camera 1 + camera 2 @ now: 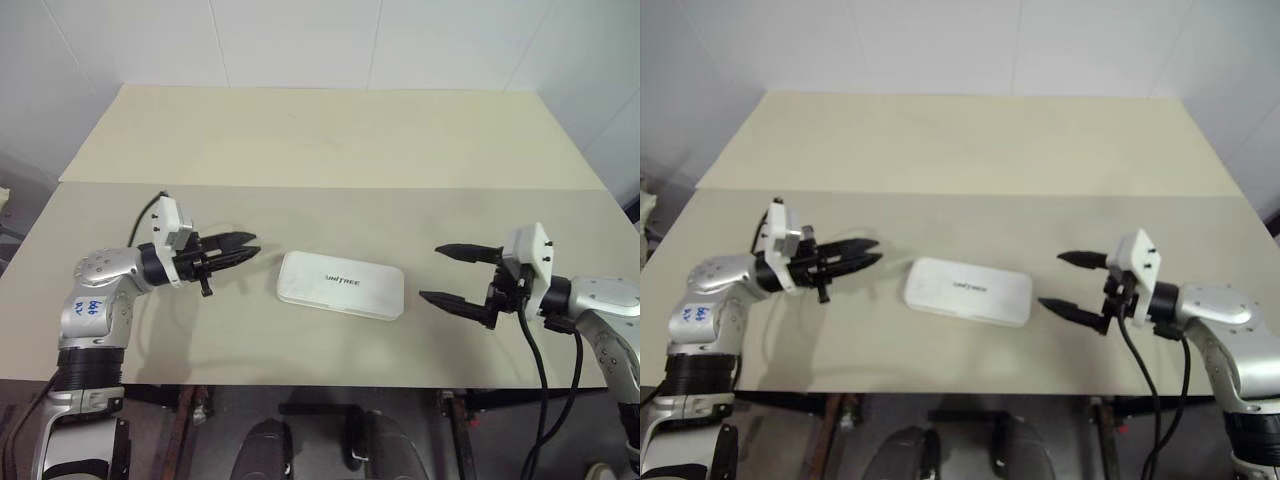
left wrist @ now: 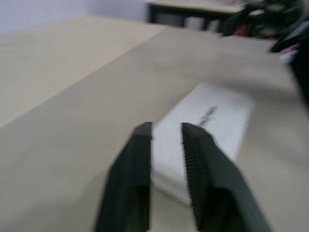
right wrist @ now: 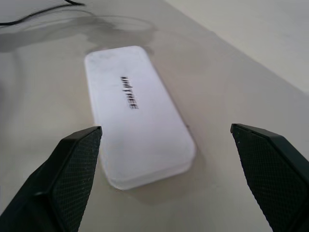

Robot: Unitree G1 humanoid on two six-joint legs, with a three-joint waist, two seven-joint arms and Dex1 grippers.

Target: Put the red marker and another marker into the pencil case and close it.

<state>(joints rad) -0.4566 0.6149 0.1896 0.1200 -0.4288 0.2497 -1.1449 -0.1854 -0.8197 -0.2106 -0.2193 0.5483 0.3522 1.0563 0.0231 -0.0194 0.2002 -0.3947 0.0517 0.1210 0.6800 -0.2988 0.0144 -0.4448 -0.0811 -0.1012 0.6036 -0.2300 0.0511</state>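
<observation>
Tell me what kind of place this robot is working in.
Probably a robotics lab or test room. A plain beige table stands against bare white walls, holding just a closed white pencil case with UNITREE lettering. The left gripper and right gripper flank it, with loose cables hanging off the right arm.

Bare table (image 1: 320, 170) around pencil case (image 1: 341, 284)

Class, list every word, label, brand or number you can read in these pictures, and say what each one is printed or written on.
"UNITREE": dark lettering on the closed lid of the white pencil case.
Blue handwritten marks on a white sticker on the left arm: too small to read.
No other readable text.
</observation>
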